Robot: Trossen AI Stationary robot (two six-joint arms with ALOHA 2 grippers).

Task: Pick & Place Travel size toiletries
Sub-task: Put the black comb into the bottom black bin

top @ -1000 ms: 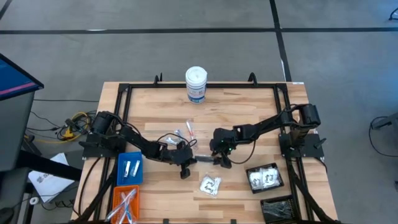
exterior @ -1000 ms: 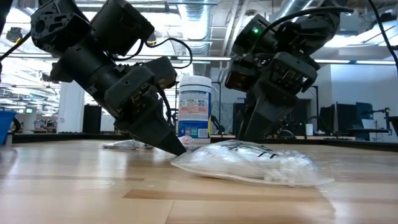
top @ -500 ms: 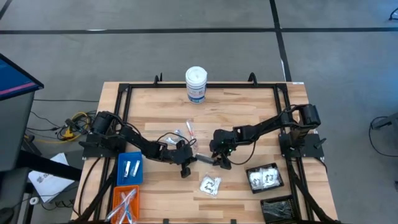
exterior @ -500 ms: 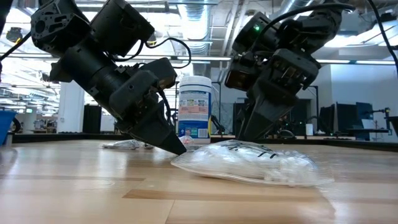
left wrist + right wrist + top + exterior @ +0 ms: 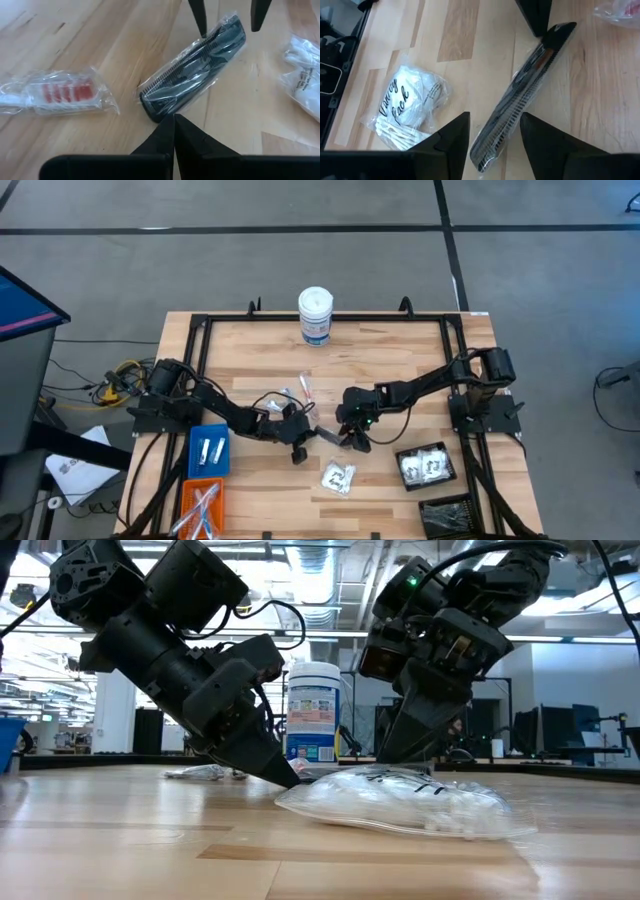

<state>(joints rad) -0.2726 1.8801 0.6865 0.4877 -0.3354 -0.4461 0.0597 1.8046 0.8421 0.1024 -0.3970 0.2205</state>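
A black comb in a clear wrapper (image 5: 195, 70) lies flat on the table between my two grippers (image 5: 329, 436). My left gripper (image 5: 174, 122) is shut, and its tip is at the comb's end nearer the table's left edge. My right gripper (image 5: 492, 135) is open. Its fingers stand on either side of the comb's other end (image 5: 487, 152) without touching it. A clear packet with white contents (image 5: 338, 476) lies nearer the front edge. Wrapped white-and-red sticks (image 5: 303, 392) lie behind the comb. My left gripper has its shut fingertips (image 5: 172, 120) right at the edge of the comb's wrapper (image 5: 159, 114), at the end nearer the table's left edge. The fingers slant down from the left and lie roughly along the comb. Whether they touch the wrapper I cannot tell.
A tall white canister (image 5: 315, 315) stands at the far edge. A blue bin (image 5: 208, 452) and an orange bin (image 5: 200, 505) sit at the front left, each with items inside. Two black bins (image 5: 427, 465) (image 5: 447, 515) sit at the front right.
In the low view my right gripper's fingers stand closer together than a second ago, with the comb's end still between them. Both arms have kept their places.
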